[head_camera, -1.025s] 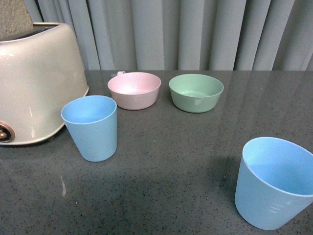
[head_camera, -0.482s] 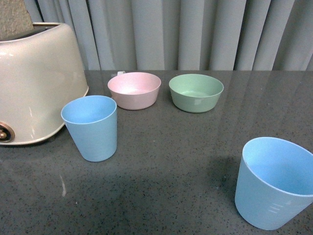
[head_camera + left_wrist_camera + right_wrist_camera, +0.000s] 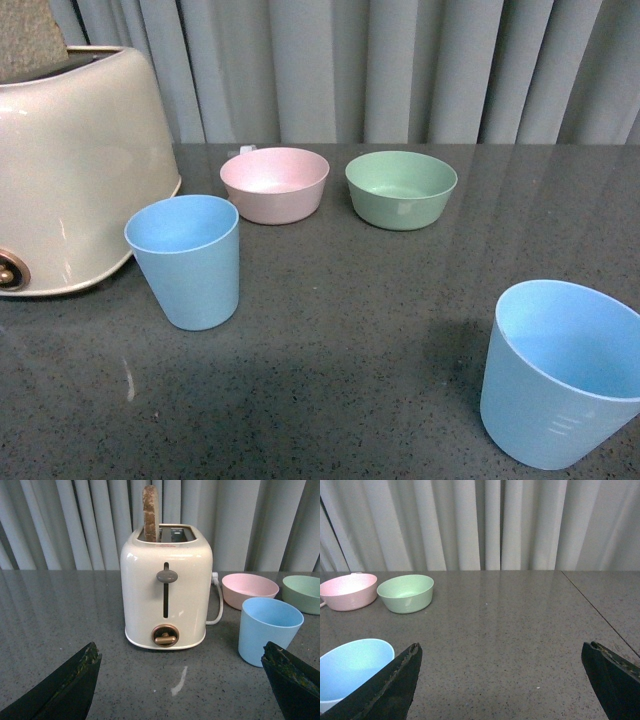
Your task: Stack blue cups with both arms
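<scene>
Two light blue cups stand upright on the dark grey table. One blue cup [image 3: 186, 260] is at the left beside the toaster; it also shows in the left wrist view [image 3: 268, 629], just ahead of one finger of my left gripper [image 3: 182, 660], which is open and empty. The second blue cup [image 3: 562, 370] stands near the front right; in the right wrist view [image 3: 350, 669] it sits beside one finger of my right gripper [image 3: 502, 657], which is open and empty. Neither arm shows in the front view.
A cream toaster [image 3: 70, 165] with a slice of bread [image 3: 150, 512] stands at the left. A pink bowl [image 3: 275, 184] and a green bowl [image 3: 401, 188] sit behind the cups. Grey curtains hang behind the table.
</scene>
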### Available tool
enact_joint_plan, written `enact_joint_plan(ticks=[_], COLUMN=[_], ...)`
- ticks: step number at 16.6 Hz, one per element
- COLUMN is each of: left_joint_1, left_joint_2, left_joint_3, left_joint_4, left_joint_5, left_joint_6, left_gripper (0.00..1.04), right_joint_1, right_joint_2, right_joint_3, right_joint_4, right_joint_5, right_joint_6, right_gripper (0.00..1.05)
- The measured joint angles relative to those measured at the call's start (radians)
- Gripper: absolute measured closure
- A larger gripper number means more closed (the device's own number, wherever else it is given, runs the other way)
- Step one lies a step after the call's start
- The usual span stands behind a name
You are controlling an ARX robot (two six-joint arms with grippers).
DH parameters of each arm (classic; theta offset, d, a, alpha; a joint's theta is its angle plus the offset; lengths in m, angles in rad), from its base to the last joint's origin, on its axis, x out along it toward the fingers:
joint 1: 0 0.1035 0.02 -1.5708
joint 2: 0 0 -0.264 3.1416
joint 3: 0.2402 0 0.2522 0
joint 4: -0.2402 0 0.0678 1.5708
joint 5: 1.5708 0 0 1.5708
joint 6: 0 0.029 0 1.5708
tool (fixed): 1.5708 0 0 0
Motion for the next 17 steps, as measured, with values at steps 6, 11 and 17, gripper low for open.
enact_joint_plan(ticks=[6,11,17], left_joint_1=[-0.106,-0.09,-0.007], left_joint_2=[0.081,0.312,0.718], left_joint_3=[0.042,0.142,0.343], left_joint_4=[-0.057,0.18,0.459], left_joint_5=[0.051,0.117,0.278], left_joint_6=[-0.098,-0.063,0.062], left_gripper=[0.07,0.07,0.07], right_joint_1=[0.0,0.0,0.0], right_joint_2=[0.0,0.0,0.0], right_joint_3=[0.0,0.0,0.0], right_joint_4=[0.0,0.0,0.0], right_joint_5=[0.0,0.0,0.0], right_joint_6=[0.0,0.0,0.0], right_gripper=[0.07,0.07,0.07])
